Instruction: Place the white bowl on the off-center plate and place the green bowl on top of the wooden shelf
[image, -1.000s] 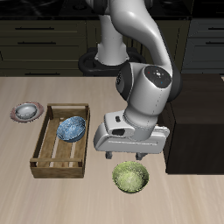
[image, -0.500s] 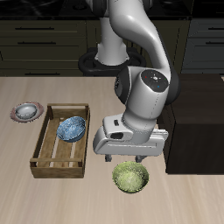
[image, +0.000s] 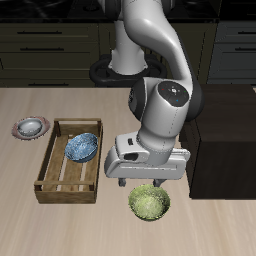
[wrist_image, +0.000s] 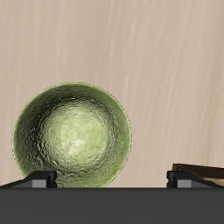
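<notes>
The green bowl (image: 149, 204) stands upright on the table near the front edge, beside the wooden shelf (image: 226, 140). My gripper (image: 142, 184) hangs open just above the bowl's back rim, touching nothing. The wrist view looks straight down into the green bowl (wrist_image: 73, 135), with my gripper (wrist_image: 112, 179) wide open and one fingertip (wrist_image: 39, 178) over the rim. Far across the table, the white bowl (image: 31, 126) sits on the off-center plate (image: 17, 130), whose pinkish-red rim shows around it.
A light-wood slatted crate (image: 52, 176) lies between the plate and my arm, with a blue-patterned bowl (image: 83, 147) in it. The shelf's flat dark top reaches the table's back edge. Dark kitchen cabinets stand behind the table.
My gripper has come down and a little forward toward the green bowl. The bowls, the plate and the crate have not moved.
</notes>
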